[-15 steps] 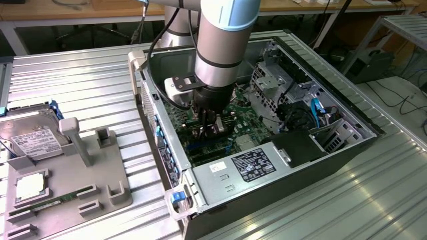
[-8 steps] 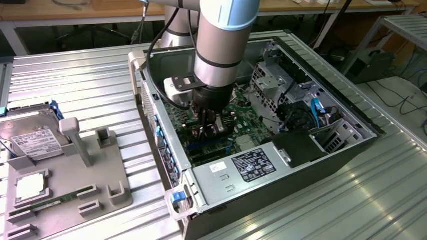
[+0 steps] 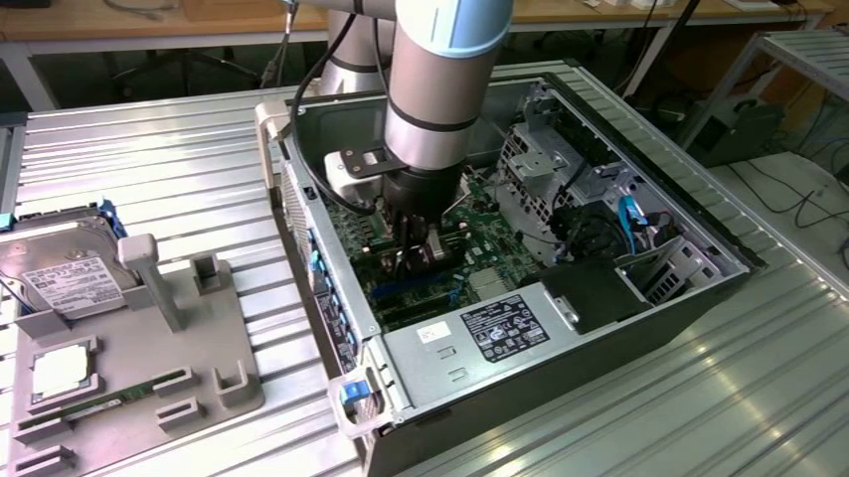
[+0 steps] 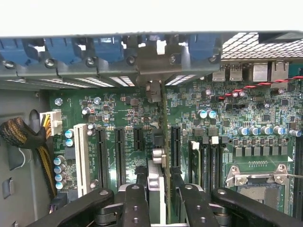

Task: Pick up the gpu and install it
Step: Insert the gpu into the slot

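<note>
open computer case point(image 3: 690, 214), tool point(image 4: 158, 177) gripping gpu point(image 4: 164, 137) edge-on over motherboard point(image 4: 246, 109)

Arm: single, grey-silver tube segments with a light blue joint cap, entering from 12 o'clock in the exterior view and hanging near vertical. Wrist: black collar, white camera bracket at its 9 o'clock side. Pincer point(image 3: 414, 256): pointing straight down, black linkage fingers point(image 4: 136, 198) partly closed, clamped on a thin upright card.

Gpu point(image 4: 164, 142) edge-on, lower part behind pincer point(image 4: 161, 182)
</note>
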Available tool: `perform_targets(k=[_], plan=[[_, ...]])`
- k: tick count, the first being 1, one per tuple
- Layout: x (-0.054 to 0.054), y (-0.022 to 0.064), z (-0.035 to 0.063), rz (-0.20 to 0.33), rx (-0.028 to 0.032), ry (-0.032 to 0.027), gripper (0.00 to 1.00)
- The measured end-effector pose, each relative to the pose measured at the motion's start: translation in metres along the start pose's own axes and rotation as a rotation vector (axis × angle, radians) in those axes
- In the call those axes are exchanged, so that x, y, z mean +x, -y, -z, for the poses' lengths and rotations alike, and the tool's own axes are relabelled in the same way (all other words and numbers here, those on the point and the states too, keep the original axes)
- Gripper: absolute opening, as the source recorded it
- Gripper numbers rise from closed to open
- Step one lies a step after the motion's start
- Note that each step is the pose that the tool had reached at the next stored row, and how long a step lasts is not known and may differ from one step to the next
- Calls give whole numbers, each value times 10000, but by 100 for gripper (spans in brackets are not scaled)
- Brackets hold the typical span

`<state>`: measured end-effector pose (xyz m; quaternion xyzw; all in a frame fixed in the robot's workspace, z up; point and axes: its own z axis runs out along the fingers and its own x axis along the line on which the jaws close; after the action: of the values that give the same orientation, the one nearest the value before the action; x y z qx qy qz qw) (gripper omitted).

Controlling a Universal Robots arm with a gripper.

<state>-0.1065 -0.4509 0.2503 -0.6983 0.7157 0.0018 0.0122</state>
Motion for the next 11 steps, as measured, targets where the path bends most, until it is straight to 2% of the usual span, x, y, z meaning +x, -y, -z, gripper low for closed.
perform_targets(k=[11], plan=[[3,-3,-35,0,-2,-3,30]])
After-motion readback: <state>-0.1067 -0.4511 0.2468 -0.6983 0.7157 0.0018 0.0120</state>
